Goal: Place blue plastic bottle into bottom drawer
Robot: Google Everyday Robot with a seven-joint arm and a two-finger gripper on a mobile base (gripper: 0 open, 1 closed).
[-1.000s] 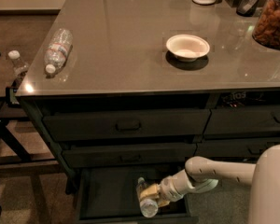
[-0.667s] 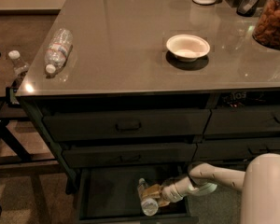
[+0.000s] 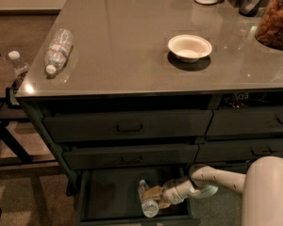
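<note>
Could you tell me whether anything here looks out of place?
A clear water bottle lies on its side at the left of the counter. The hand is down in the open bottom drawer at the blue plastic bottle.

We see the blue plastic bottle (image 3: pixel 147 203), pale and translucent with a white cap, held tilted inside the bottom drawer (image 3: pixel 108 197), towards its right front. The drawer is pulled open, its dark floor showing. Our tool (image 3: pixel 156 194) grips the bottle's side.

Tan end effector (image 3: pixel 152 195) in dark drawer (image 3: pixel 108 192)
</note>
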